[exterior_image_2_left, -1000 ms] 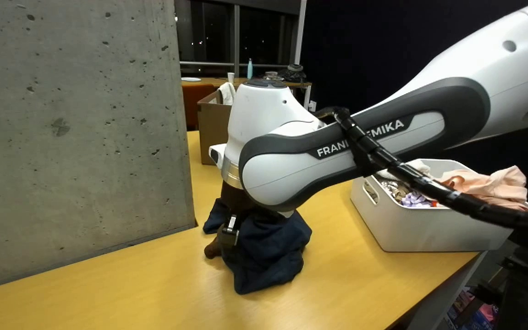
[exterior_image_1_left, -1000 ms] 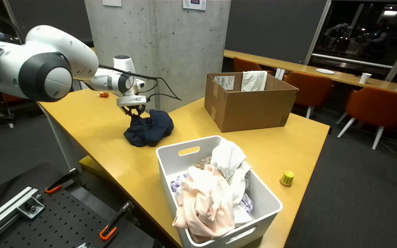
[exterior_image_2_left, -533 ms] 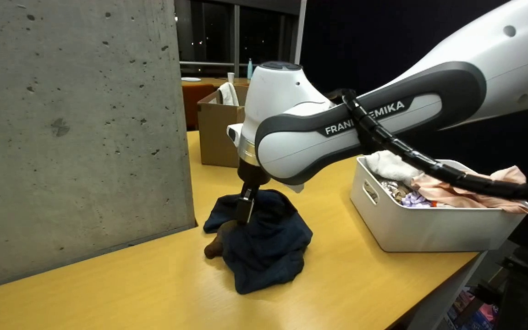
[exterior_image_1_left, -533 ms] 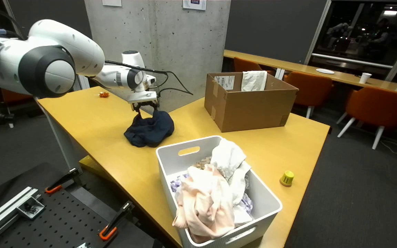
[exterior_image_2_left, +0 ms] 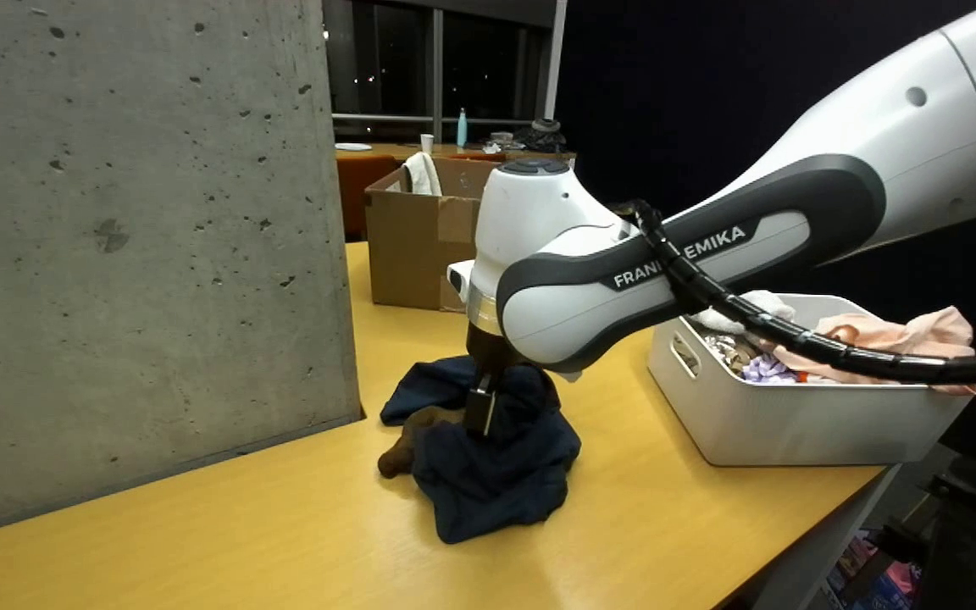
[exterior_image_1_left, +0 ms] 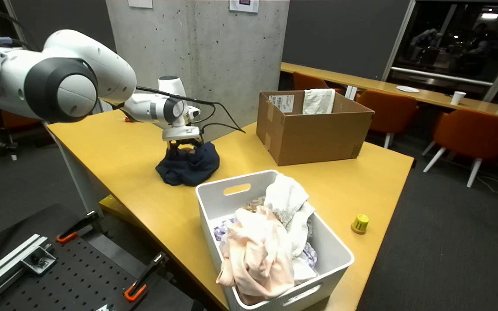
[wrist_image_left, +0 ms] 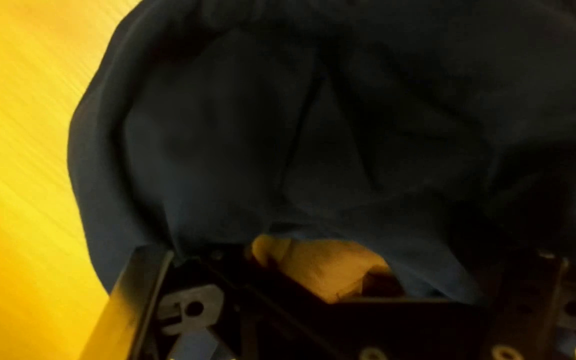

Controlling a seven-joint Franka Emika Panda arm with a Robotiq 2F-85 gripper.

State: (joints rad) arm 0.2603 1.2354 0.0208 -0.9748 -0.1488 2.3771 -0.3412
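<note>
A crumpled navy-blue cloth lies on the yellow wood-look tabletop, near one slotted end of a rectangular white plastic bin. The black two-finger gripper points down at the cloth, its fingers spread wide over the folds; whether the tips touch the cloth cannot be told. In an exterior view, a brown rounded piece pokes out on the cloth's side away from the bin. Peach fabric spills over the bin's rim. An open brown cardboard box stands near the same end; a small yellow tapered cup sits near its long side.
</note>
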